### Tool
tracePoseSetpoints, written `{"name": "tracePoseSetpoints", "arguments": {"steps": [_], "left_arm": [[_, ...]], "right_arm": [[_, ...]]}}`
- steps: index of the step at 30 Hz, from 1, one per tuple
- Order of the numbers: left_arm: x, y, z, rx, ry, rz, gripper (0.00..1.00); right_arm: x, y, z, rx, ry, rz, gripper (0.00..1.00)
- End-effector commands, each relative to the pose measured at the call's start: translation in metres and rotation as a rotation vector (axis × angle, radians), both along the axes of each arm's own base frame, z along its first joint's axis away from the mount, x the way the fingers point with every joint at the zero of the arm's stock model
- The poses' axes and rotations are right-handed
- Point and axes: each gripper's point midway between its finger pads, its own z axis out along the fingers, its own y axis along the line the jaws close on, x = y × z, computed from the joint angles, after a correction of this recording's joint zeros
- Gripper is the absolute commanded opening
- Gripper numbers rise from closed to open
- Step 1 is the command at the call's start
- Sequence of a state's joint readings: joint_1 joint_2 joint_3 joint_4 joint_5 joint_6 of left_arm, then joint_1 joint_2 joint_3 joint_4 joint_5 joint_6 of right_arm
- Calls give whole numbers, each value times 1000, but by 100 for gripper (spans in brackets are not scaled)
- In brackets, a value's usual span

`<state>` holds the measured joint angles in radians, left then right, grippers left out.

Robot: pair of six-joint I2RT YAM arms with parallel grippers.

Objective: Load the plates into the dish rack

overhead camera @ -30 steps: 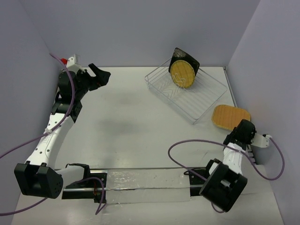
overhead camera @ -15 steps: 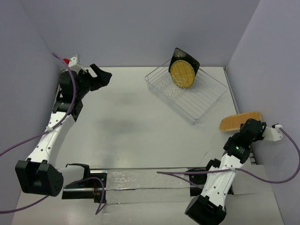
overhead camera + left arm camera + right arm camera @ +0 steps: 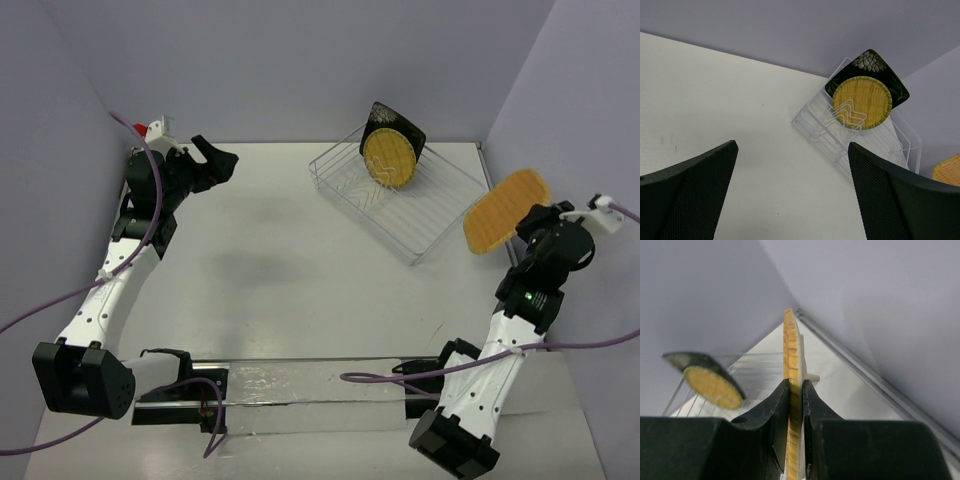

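Right gripper [image 3: 533, 226] was pinching the wooden plate [image 3: 505, 210] by its rim, fingers pressed on both faces with the plate edge-on between them in the wrist view. The plate was off the table [image 3: 280, 250], tilted in the air over the right edge, close to the right wall and just beside the dish rack [image 3: 432, 212].

The rack sat at the far right corner, skewed to the table edges. The black plate [image 3: 392, 120] and yellow plate [image 3: 388, 160] were already standing in its far end, yellow in front of black.

Left gripper [image 3: 215, 160] was parked at the far left, fingers spread wide and holding nothing.

Risks as I read them:
- The grip was only a shallow rim pinch, so the plate could pivot or slide out during a reorient.
- There was little room by the right wall, so a wide swing could clip it.
- The wire rack looked light, so catching its near rim on the way in would shove it, and nothing was bracing it.
- A slot too close to the yellow plate could knock both loaded plates over.
- If the plate wasn't lined up with the prong rows, it would ride on the prong tips and not seat.
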<state>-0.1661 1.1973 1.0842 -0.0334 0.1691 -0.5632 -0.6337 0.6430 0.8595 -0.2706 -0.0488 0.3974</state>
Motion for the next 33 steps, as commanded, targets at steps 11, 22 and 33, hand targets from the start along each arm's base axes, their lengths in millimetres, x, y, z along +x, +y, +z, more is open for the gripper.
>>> {"name": "tracePoseSetpoints", "arguments": {"steps": [11, 22, 33], "left_arm": [[5, 7, 16, -2, -66, 32, 99], [0, 19, 7, 24, -33, 91, 99], [4, 27, 2, 47, -10, 133, 99]], "right_arm": [[62, 136, 174, -534, -238, 713, 0], [168, 194, 181, -681, -106, 894, 0], [248, 234, 159, -969, 5, 1015, 0]]}}
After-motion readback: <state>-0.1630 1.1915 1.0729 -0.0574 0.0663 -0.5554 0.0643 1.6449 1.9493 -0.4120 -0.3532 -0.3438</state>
